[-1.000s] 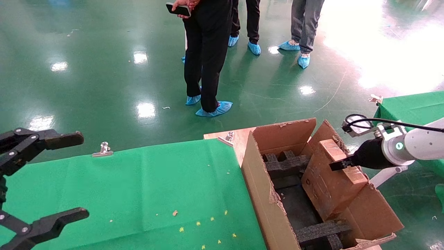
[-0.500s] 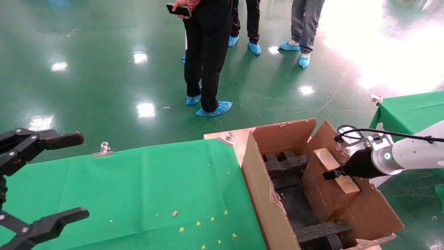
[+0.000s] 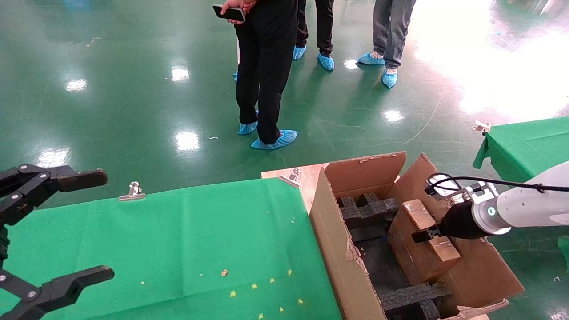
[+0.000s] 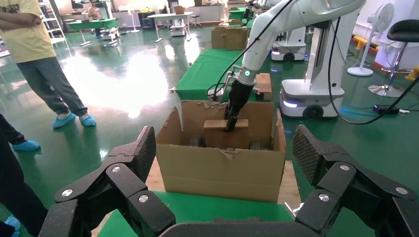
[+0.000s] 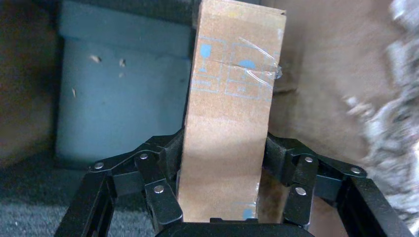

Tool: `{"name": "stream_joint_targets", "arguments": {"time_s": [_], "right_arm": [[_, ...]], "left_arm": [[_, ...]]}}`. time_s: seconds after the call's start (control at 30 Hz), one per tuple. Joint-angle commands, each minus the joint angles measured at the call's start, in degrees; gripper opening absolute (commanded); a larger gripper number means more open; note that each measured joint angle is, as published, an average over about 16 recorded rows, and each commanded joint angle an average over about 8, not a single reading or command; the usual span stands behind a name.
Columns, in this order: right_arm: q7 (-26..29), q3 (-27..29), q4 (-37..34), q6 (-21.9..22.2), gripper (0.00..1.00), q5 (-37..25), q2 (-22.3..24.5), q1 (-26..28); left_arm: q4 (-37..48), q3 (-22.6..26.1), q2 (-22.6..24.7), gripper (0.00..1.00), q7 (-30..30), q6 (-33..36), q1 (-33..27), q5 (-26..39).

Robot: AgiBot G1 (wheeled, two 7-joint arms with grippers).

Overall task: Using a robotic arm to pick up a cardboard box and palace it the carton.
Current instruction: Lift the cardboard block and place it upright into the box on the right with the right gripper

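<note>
Head view shows my right gripper [image 3: 422, 234] clamped across the cardboard box [image 3: 420, 249], which stands tilted inside the carton [image 3: 338, 249] with its long axis roughly level along the carton's length, while my left gripper [image 3: 58, 231] hangs open.

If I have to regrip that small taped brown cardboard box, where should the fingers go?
Probably where the right gripper holds it now: fingers across the two broad faces of the small brown cardboard box, at its upper narrow edge. It stands tilted inside the large corrugated carton, so only that top is free; come from above, on the carton's right.
</note>
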Motion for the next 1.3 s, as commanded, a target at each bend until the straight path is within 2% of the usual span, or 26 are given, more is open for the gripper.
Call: {"name": "stream_joint_targets", "arguments": {"time_s": [0.03, 0.3, 0.97, 1.3], "right_arm": [[-0.7, 0.0, -0.6, -0.1, 0.02, 0.2, -0.3, -0.4], [-1.7, 0.1, -1.6, -0.7, 0.98, 0.5, -0.9, -0.8], [-1.7, 0.1, -1.2, -0.6, 1.00, 0.4, -0.5, -0.4], [-1.9, 0.8, 1.4, 0.2, 1.00, 0.3, 1.0, 1.5]], "left_arm": [[0.0, 0.0, 0.0, 1.00, 0.0, 0.0, 0.0, 0.0], [0.0, 0.0, 0.0, 1.00, 0.0, 0.0, 0.0, 0.0], [0.0, 0.0, 0.0, 1.00, 0.0, 0.0, 0.0, 0.0], [0.0, 0.0, 0.0, 1.00, 0.0, 0.0, 0.0, 0.0]]}}
